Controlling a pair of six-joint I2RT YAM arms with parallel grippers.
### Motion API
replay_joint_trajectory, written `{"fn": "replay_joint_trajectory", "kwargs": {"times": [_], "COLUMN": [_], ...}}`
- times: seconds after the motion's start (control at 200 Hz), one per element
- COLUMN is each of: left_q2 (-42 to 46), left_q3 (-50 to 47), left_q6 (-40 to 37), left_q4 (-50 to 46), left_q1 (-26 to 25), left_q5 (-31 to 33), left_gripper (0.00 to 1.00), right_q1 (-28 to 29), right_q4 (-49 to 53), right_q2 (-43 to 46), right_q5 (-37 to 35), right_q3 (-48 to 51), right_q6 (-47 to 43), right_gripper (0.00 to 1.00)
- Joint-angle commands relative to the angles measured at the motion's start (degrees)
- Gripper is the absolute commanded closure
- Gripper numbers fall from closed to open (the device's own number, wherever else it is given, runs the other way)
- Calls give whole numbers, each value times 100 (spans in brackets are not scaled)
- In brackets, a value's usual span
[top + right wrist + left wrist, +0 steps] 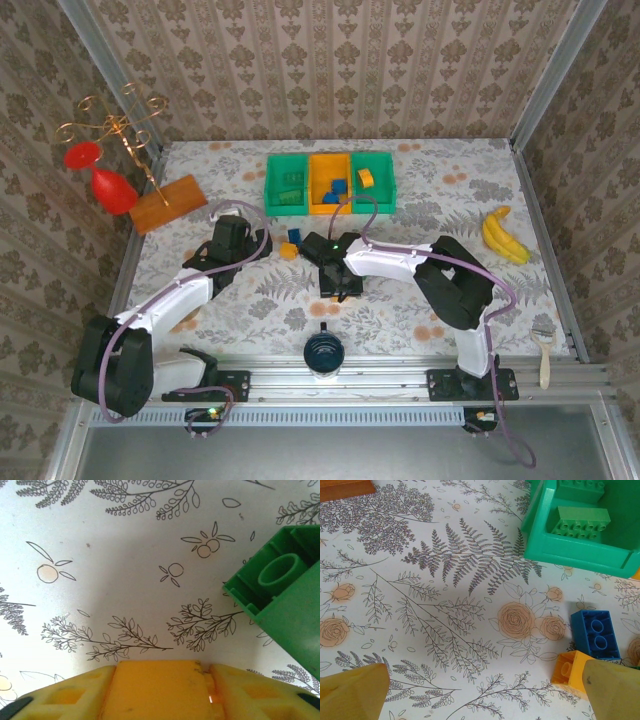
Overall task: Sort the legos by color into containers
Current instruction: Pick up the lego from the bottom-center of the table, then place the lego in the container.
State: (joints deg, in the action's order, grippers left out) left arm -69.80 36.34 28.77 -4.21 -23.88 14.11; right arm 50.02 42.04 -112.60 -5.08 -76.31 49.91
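Observation:
Three joined bins stand at the back: a green bin (288, 183) holding green bricks (582, 522), an orange bin (330, 172) holding blue bricks (335, 190), and a second green bin (380, 190) with a yellow brick (366, 178). My left gripper (485, 692) is open and low over the cloth; a blue brick (596, 635) and an orange brick (567, 667) lie beside its right finger. My right gripper (161, 672) is shut on an orange-yellow brick (157, 695) just above the cloth. A green brick (285, 605) lies ahead of it to the right.
A flat wooden block (168, 204) lies at the back left beside a red goblet (112, 188) and a gold wire stand. A banana (505, 236) rests at the right. A spatula (544, 350) and a black round object (323, 350) sit near the front rail.

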Motion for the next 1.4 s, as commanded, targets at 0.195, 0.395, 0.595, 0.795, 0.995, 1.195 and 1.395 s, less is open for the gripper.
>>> {"fn": "replay_joint_trajectory", "kwargs": {"times": [0.195, 0.395, 0.595, 0.795, 0.995, 1.195, 1.395], "left_q2": [93, 146, 176, 208, 232, 230, 203], "left_q3": [-4, -13, -4, 1, 14, 56, 126], "left_q6": [59, 51, 48, 51, 54, 7, -99], "left_q4": [-41, -72, -80, -106, -158, -151, -190], "left_q1": [68, 89, 103, 105, 121, 120, 112], "left_q5": [19, 62, 60, 53, 39, -18, -136], "left_gripper": [0, 0, 0, 0, 0, 0, 0], "right_q1": [-31, -100, -450, -1096, -1659, -2096, -2427], "right_q4": [180, 387, 366, 85, -69, -64, -26], "right_q2": [164, 570, 943, 1108, 851, 175, -602], "right_q5": [13, -365, -625, -805, -1028, -1169, -1214], "right_q3": [-161, -440, -616, -828, -1298, -2089, -2888], "right_q6": [-192, -465, -820, -1160, -1488, -1828, -2050], "right_gripper": [70, 74, 75, 75, 74, 74, 74]}}
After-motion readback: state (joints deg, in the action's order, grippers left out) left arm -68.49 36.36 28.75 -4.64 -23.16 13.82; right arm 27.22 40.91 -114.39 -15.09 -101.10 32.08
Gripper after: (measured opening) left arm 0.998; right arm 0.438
